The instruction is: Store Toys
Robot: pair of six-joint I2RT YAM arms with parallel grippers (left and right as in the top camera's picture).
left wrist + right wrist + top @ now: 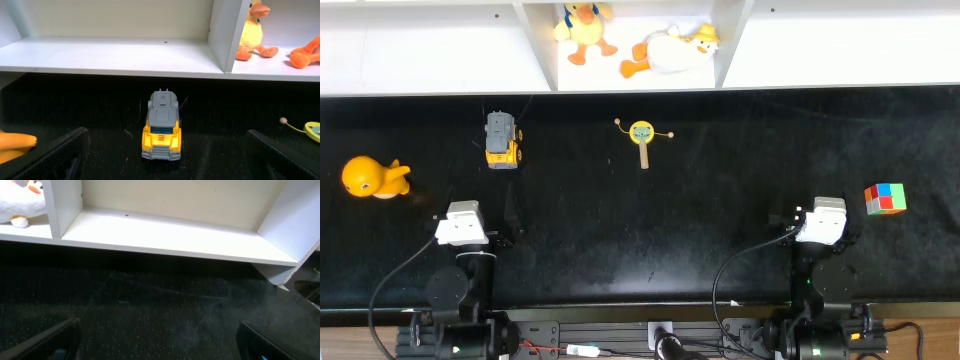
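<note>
Toys lie apart on the black surface (720, 200): a yellow truck (161, 127) with a grey roof, an orange duck (375, 178) at the left end, a green rattle drum (642, 135) with a wooden handle, and a colour cube (885, 198) at the right. A yellow plush duck (584, 28) and a white plush duck (670, 50) sit in the shelf's (420, 50) middle compartment. The left jaws are spread wide, facing the truck; the right jaws are spread too.

On the table (720, 190) lie, left to right, duck (375, 178), truck (502, 139), rattle (642, 134), cube (885, 198). A plush duck (585, 28) and plush bird (672, 50) sit in the shelf (440, 60) (middle compartment) behind.
</note>
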